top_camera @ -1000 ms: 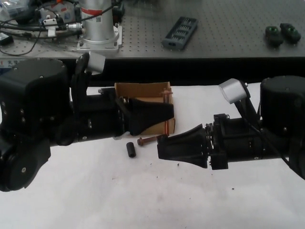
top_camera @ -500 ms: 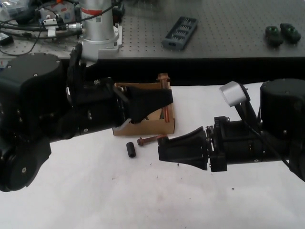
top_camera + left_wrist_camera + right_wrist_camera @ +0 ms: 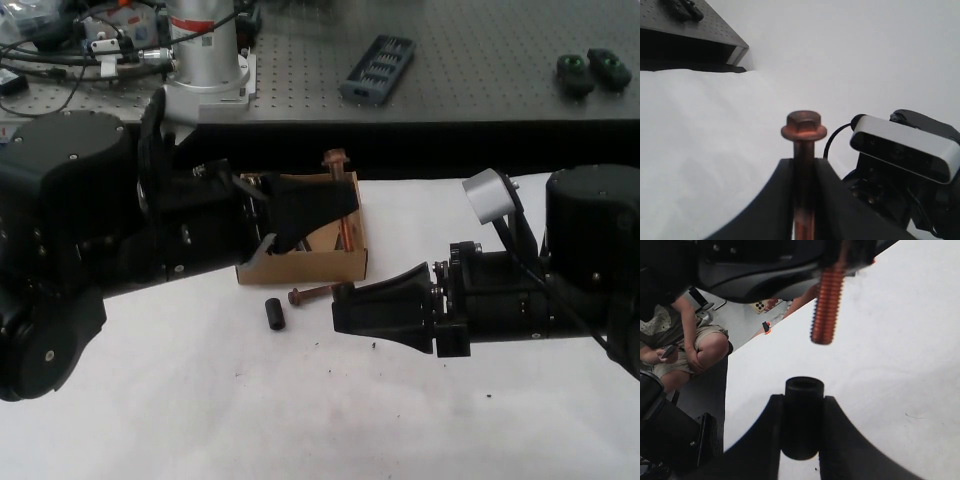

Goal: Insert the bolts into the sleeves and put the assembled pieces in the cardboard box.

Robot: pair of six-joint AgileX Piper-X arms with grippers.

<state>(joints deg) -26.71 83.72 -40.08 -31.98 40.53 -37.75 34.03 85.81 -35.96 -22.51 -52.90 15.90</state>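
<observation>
Our left gripper (image 3: 803,167) is clenched on a copper bolt (image 3: 803,127), held upright over the cardboard box (image 3: 300,266). Our right gripper (image 3: 803,400) grasps a black sleeve (image 3: 803,425) at six o'clock from the bolt. In our judgement, we should centre the threaded tip on the sleeve's mouth, then push slowly.

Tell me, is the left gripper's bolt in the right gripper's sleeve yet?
Out. The bolt has its threaded tip clear of the sleeve and its open mouth, white bench showing between them.
</observation>
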